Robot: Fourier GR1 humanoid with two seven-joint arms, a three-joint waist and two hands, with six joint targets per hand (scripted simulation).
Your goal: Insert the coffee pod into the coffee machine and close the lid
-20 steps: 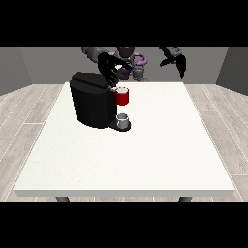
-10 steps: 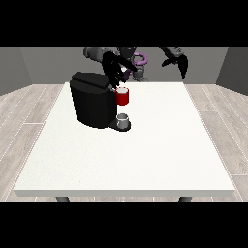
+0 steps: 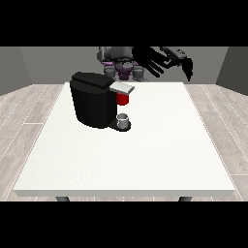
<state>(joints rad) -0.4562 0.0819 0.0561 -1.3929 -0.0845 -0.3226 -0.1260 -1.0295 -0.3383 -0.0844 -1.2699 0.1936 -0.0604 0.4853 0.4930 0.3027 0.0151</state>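
Fingers (image 3: 154,65) spread on both raised hands; black coffee machine (image 3: 94,99), grey lid (image 3: 122,87) shut.

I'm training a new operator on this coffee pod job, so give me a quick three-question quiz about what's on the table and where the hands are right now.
1. True or false: the hand at the view's right or the hand nearer the machine touches the coffee machine.
2. Pick one: the grey thing sits A) at the machine's base, below the red thing at the machine; B) on top of the machine; C) in a hand.
3. Missing word: both hands show to the view's ____ of the coffee machine.

Key: 1 false, both hands are raised and apart from it; 2 A; 3 right.
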